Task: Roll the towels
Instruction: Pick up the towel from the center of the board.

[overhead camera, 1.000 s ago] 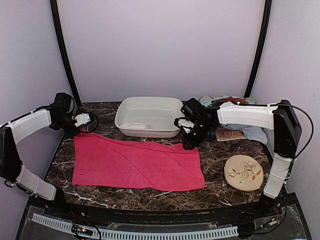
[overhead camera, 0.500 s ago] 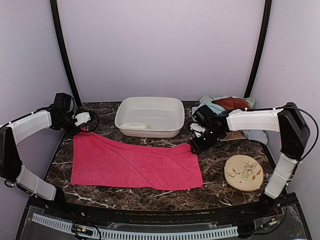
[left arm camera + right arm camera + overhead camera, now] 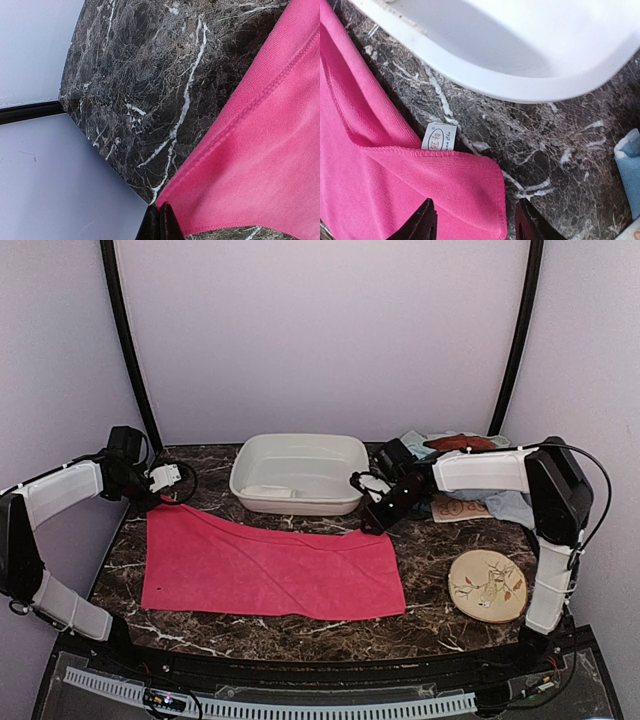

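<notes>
Flattening seems to be ending: right tool (image 3: 476, 222) is hovering released over the far-right corner of the towel (image 3: 270, 565), left tool (image 3: 160, 226) clenched; rolling is calling for gripping 1 end.

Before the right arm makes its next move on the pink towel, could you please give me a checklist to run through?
1. ok: right hand open, fingers either side of the far-right corner of the pink towel.
2. ok: left hand shut on the far-left corner.
3. not ok: towel not flat; the far edge is folded over by the label.
4. ok: basin lies apart from the towel, though close behind the right hand.
5. ok: disc lies apart from the towel.
6. ok: other towels are piled far right, off the pink one.
</notes>
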Tool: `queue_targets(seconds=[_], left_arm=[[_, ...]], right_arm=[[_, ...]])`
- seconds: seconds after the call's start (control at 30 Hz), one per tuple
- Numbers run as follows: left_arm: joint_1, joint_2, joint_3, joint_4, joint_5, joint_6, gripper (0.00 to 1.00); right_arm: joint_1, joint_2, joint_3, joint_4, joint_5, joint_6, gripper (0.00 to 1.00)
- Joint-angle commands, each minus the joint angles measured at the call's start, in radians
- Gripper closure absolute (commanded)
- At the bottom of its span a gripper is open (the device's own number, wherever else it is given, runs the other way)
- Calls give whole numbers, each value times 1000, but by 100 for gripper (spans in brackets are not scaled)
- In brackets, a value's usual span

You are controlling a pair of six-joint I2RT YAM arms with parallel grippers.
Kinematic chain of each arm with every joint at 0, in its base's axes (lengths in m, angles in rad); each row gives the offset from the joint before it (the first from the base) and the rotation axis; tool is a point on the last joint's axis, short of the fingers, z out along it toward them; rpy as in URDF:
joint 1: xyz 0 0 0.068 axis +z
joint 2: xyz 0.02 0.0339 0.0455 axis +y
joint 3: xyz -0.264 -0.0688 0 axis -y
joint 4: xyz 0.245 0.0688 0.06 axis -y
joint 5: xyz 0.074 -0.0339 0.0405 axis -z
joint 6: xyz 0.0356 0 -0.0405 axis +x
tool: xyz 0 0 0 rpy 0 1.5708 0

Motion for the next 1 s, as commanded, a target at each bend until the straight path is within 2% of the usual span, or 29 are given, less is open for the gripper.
queue_targets(seconds=[0.0,0.07,0.13,0.23,0.53,0.63,0.67,0.7,0.73,0.77,0.87,0.97], left_arm=[[10,-2,-23,-1,5,-13,100],[13,-2,-27,2,2,-11,100],[13,-1,-30,3,1,-10,100],[15,-1,-32,3,1,-10,100],[17,13,-28,17,-2,-22,100],[18,18,-28,14,-2,-25,100],[18,16,-28,13,-1,-25,100],[18,16,-28,12,2,-27,100],[18,15,-28,11,3,-29,100],[18,15,-27,10,4,-31,100],[18,12,-28,6,3,-31,100],[18,11,-33,7,-1,-24,100]], right_arm=[[-7,61,40,23,-30,-37,50],[-10,76,39,42,-34,-36,57],[-13,86,40,57,-40,-32,69],[-13,79,32,79,-45,-25,98],[-37,-44,-62,145,17,-1,100],[-44,-63,-83,162,-22,2,100],[-45,-58,-81,164,-32,5,92],[-45,-46,-68,154,-35,10,77],[-43,-28,-54,144,-42,12,66],[-41,-16,-47,140,-51,15,60],[-19,6,-47,168,-57,19,48],[11,30,-40,175,-33,21,46]])
